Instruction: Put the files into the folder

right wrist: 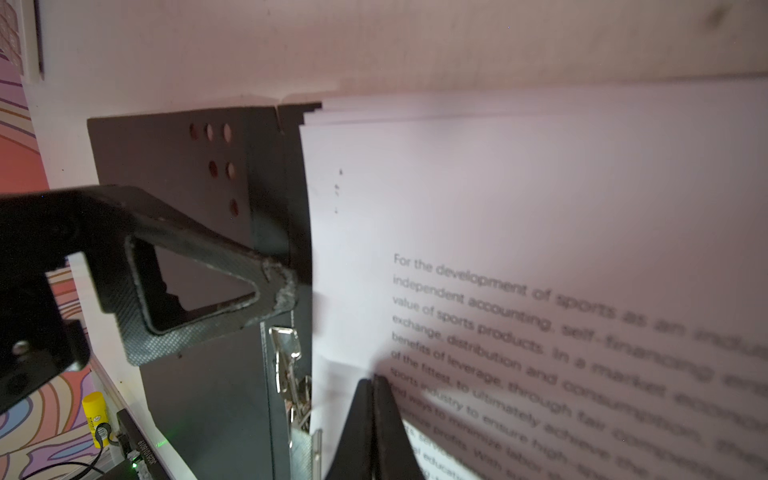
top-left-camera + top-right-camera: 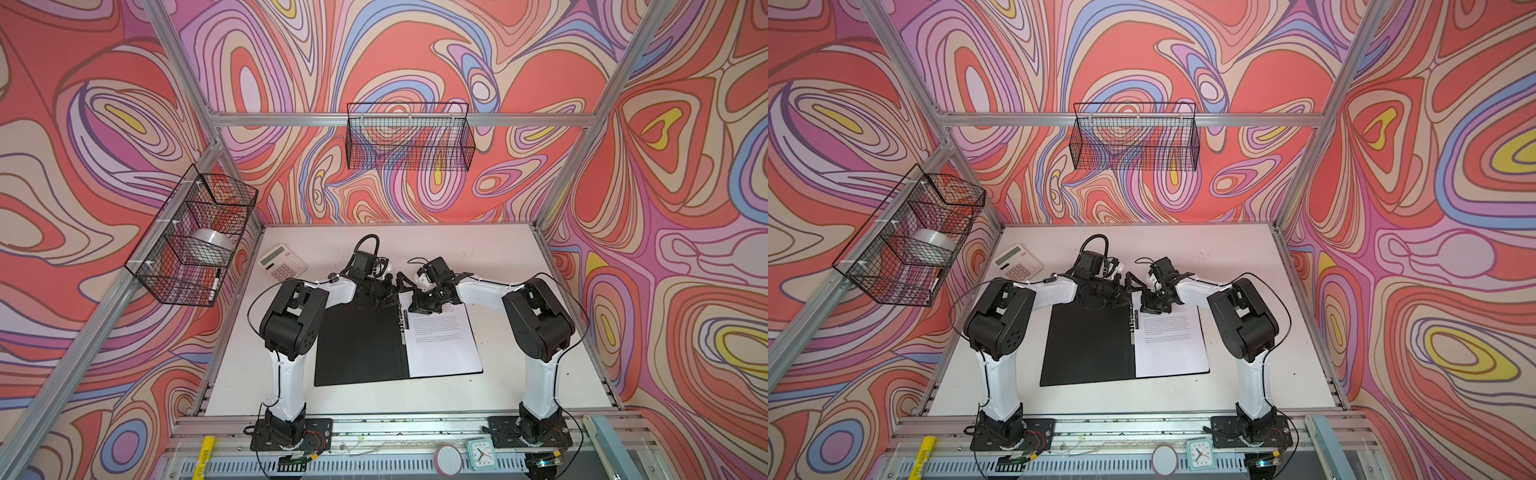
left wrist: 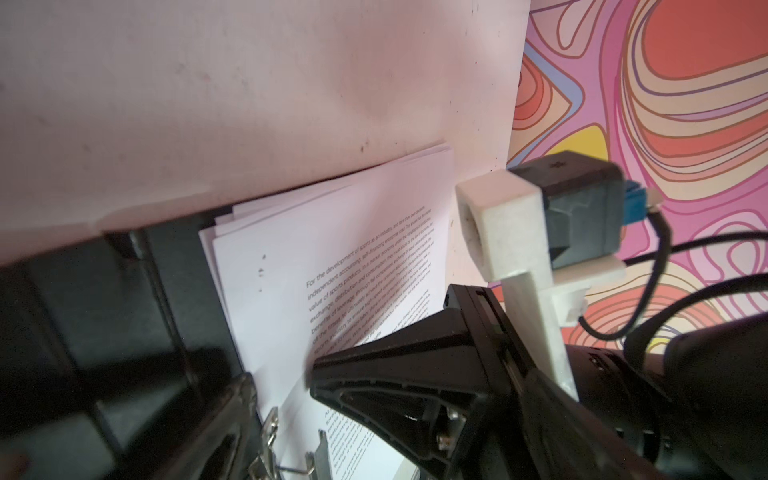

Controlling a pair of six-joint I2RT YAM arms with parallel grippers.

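**Printed sheets being pinned on the open folder**

In both top views the folder [image 2: 357,345] [image 2: 1088,345] is being shown spread open on the white table [image 2: 519,270], black inside turned up. The files [image 2: 442,353], a stack of white sheets printed with small black text, are being carried on its right-hand half. Their long edge is set just beside the metal spine clip [image 2: 404,322]. In the right wrist view the far corners of the files [image 1: 519,174] are being seen slightly fanned rather than squared.

The right gripper [image 1: 374,386] is being held clenched, finger against finger, with nothing between them. Its tip is being pressed down on the top sheet, near the clip [image 1: 286,357], at the far end of the page. In the left wrist view the same gripper [image 3: 320,374] is being seen as a closed black wedge planted among the printed lines.

The left gripper [image 2: 401,284] is being held spread wide and empty over the far end of the folder's spine. One of its fingers [image 1: 278,291] is being caught in the right wrist view with its tip at the spine fold. It may or may not be touching the black card; the dark tip against the dark fold leaves that unsure.

A white-and-pink calculator [image 2: 282,262] is being shown at the far left of the table, well apart from the folder. A roll of tape [image 2: 212,245] is being held in the wire basket [image 2: 166,232] hung on the left frame rail.
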